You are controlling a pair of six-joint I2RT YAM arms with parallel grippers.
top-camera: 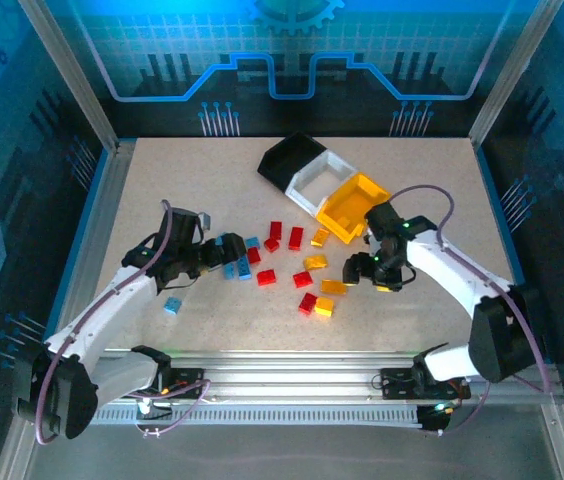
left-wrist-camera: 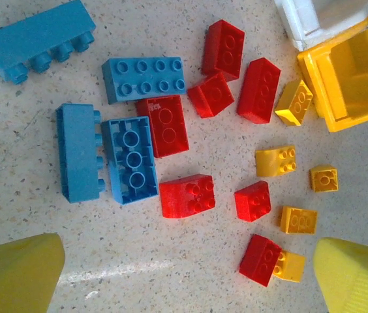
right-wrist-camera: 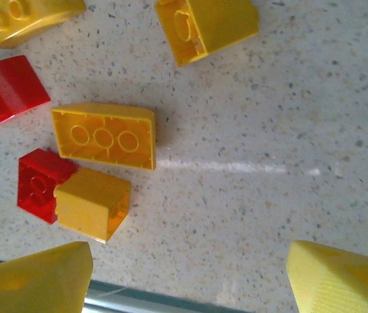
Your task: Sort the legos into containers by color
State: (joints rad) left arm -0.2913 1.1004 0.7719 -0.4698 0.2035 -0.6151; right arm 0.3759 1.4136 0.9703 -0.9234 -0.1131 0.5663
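Legos (left-wrist-camera: 171,124) beneath left end effector (left-wrist-camera: 187,280) and right end effector (right-wrist-camera: 187,283), both apart; overhead shows containers (top-camera: 334,160)

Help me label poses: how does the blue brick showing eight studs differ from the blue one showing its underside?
The eight-stud brick lies studs up, running across the left wrist view; the hollow brick lies studs down, running up and down. Both are blue and alike in size.

Glossy plastic legos (left-wrist-camera: 186,195) on a speckled (faintly shiny) tabletop (right-wrist-camera: 288,98).
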